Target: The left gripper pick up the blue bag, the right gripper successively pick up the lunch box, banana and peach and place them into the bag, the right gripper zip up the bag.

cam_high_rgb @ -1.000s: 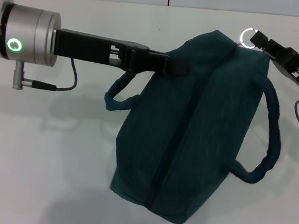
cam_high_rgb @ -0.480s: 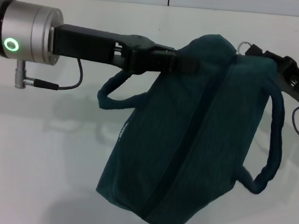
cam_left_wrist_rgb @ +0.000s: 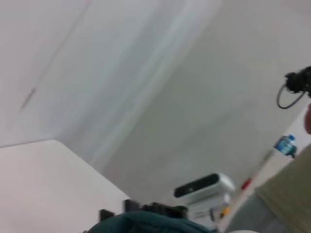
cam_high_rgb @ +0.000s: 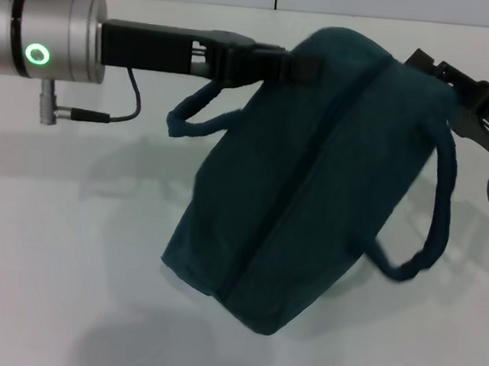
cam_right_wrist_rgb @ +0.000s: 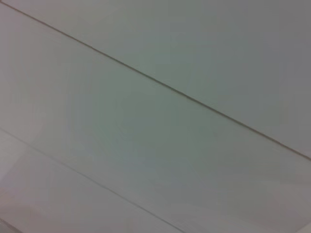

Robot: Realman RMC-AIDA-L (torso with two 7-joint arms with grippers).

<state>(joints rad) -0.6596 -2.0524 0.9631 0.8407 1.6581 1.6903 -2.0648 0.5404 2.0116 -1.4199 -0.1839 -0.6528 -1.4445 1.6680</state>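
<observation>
As the blue bag hangs tilted above the white table, its upper end has risen since a moment ago and its lower corner has swung up and toward the robot's left. The left gripper, reaching in from the bag's left, is clamped on the fabric at the bag's top edge. The right gripper sits at the bag's upper right corner; the metal ring pull seen there a second ago is now hidden, so whether its fingers are closed cannot be told. One loop handle dangles on the bag's left, the other on its right. The zip seam looks closed, suggesting the zipping step is finishing.
</observation>
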